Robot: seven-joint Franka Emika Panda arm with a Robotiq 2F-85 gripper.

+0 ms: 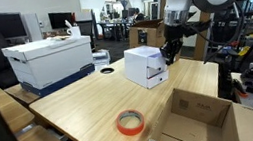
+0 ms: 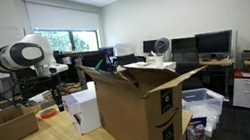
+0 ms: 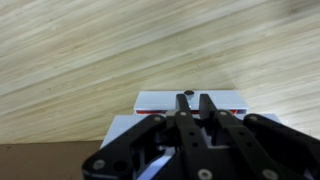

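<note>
My gripper (image 1: 172, 54) hangs over the far side of a wooden table (image 1: 77, 108), just above and beside a small white box (image 1: 144, 68). In the wrist view the fingers (image 3: 189, 103) are drawn close together, with a small dark object (image 3: 189, 94) visible just beyond their tips. The white box (image 3: 160, 101), which has a red edge, lies directly below them. The arm and gripper (image 2: 56, 91) also show in an exterior view next to the white box (image 2: 81, 109).
An orange tape roll (image 1: 128, 123) lies near the table's front edge. An open cardboard box (image 1: 193, 121) stands beside it. A white and blue storage bin (image 1: 49, 60) sits at the back. A tall open cardboard box (image 2: 137, 114) fills the foreground of an exterior view.
</note>
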